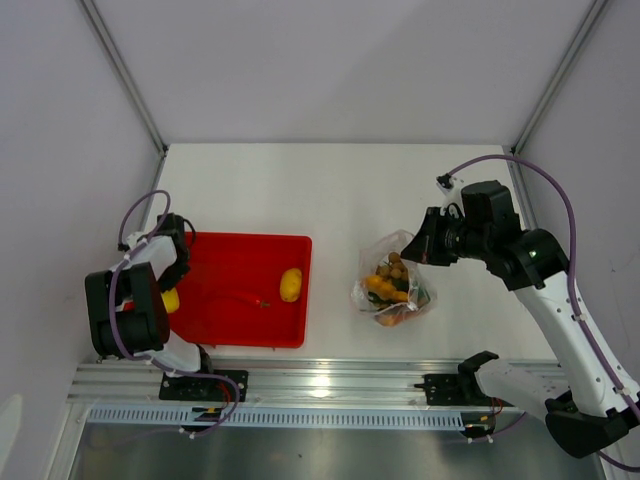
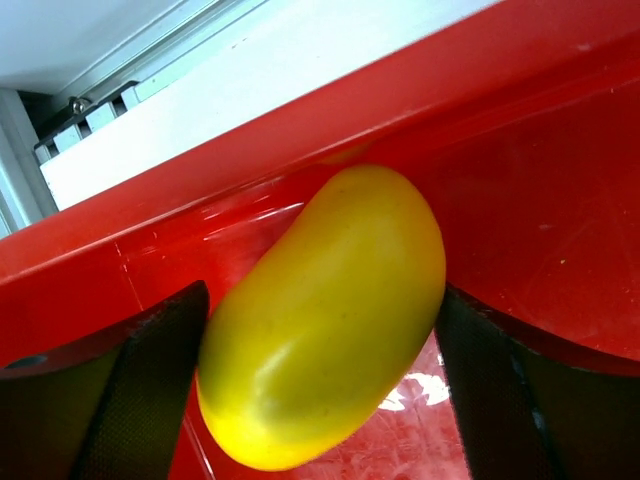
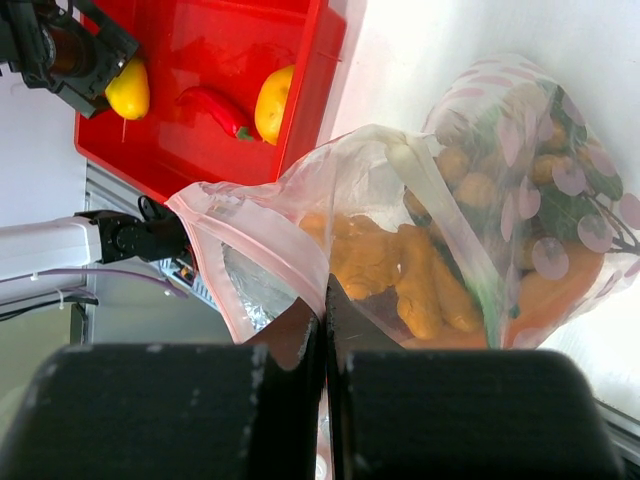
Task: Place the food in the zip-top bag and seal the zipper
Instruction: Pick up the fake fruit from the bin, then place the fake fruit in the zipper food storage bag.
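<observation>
3 foods, lemon, chili and yellow fruit, in red tray; zip-top bag right of tray. Left gripper closes on yellow fruit at tray's left wall; right gripper pinches bag mouth. Slick fruit could squirt from your grip.

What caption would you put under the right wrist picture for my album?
Right tool pinches the mouth of the clear bag; chili and lemon lie in the red tray.

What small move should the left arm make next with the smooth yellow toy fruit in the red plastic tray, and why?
Probably lift straight up. The left gripper is closing on the smooth yellow toy fruit, beside the wall of the red plastic tray, while the right gripper pinches the clear crinkly zip-top bag open at its mouth.
</observation>
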